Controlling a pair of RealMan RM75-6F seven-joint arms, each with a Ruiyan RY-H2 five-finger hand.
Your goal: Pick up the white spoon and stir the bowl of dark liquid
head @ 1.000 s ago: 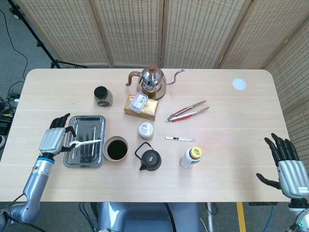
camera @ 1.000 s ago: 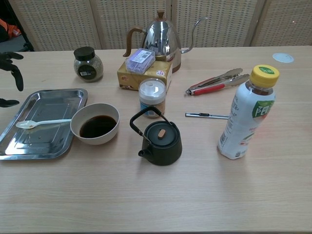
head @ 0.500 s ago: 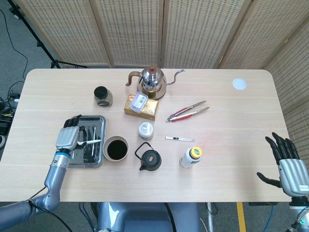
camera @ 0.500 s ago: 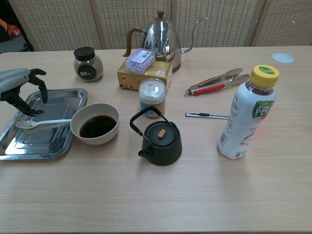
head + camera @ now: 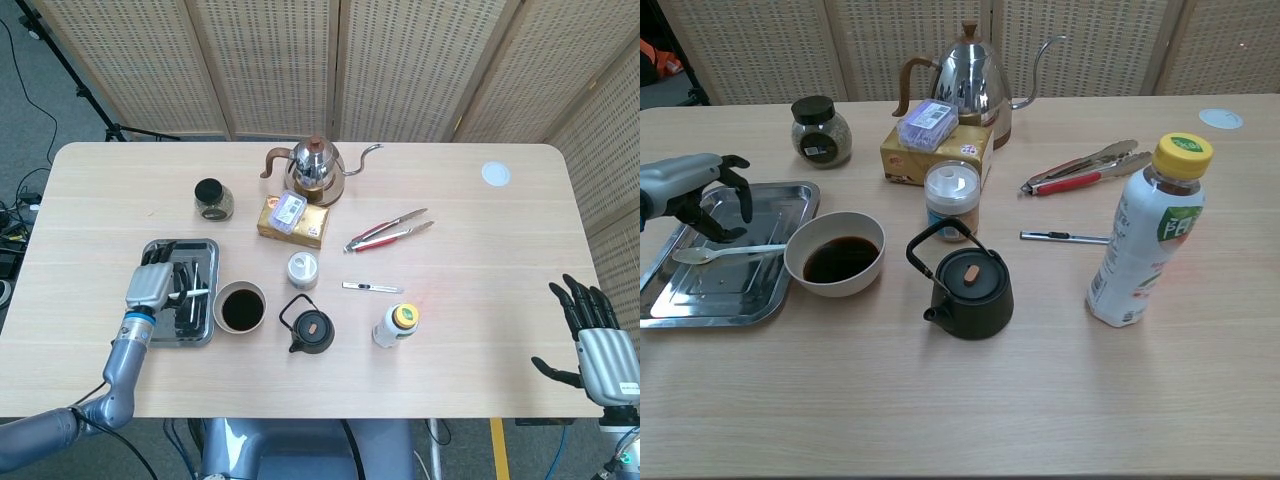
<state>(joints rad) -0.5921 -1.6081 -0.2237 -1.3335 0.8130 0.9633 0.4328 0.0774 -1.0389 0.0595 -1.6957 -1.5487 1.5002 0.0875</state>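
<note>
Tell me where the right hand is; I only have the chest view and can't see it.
Observer: The head view shows the right hand by the table's near right corner, fingers spread, holding nothing.
Operator: Is my left hand lined up over the spoon?
Observer: From above, the left hand sits over the tray and hides the bowl end of the white spoon. Only the spoon's handle shows, pointing toward the bowl of dark liquid.
</note>
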